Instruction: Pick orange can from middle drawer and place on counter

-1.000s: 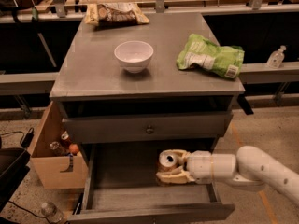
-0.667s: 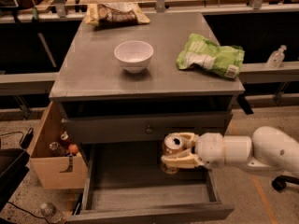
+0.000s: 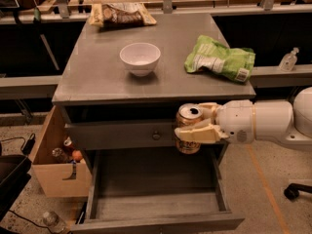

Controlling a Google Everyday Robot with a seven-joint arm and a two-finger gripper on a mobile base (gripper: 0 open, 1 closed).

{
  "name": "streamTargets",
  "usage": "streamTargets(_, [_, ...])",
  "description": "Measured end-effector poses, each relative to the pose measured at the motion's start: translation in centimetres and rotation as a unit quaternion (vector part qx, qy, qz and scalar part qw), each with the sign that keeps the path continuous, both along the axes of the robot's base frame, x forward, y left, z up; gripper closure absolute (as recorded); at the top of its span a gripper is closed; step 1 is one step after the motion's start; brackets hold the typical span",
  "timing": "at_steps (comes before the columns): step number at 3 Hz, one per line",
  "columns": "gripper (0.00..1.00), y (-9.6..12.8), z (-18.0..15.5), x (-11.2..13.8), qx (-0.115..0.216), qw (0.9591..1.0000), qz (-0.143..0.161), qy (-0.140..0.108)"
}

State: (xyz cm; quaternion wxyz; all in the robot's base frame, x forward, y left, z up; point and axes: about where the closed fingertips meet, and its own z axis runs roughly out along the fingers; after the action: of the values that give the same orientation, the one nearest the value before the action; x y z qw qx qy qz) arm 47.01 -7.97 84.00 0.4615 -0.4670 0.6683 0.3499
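one risk is that the gripper, right of centre with jaws pinching the orange can above the open middle drawer, clips it on the edge of the counter while rising.

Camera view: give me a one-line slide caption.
The hand holds the orange can above the open middle drawer, just below the counter top.

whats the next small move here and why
Probably lift straight up. The gripper is shut on the orange can, out above the open middle drawer, but the can hangs in front of the closed drawer front, below the edge of the counter. It likely must clear that edge before moving inward.
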Motion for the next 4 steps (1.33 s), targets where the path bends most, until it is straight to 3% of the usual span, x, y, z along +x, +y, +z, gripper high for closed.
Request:
streamTargets(1, [1.0, 0.0, 0.0, 0.0, 0.0, 1.0, 0.0, 0.0])
streamTargets(2, [1.0, -1.4, 2.6, 1.6, -0.001, 0.9998, -0.02, -0.008])
streamTargets(3, [1.0, -3.8, 6.9, 4.6, -0.012, 0.9991, -0.04, -0.007])
streamTargets(4, [1.0, -6.4, 10.3, 8.8, -0.035, 0.9975, -0.062, 0.011])
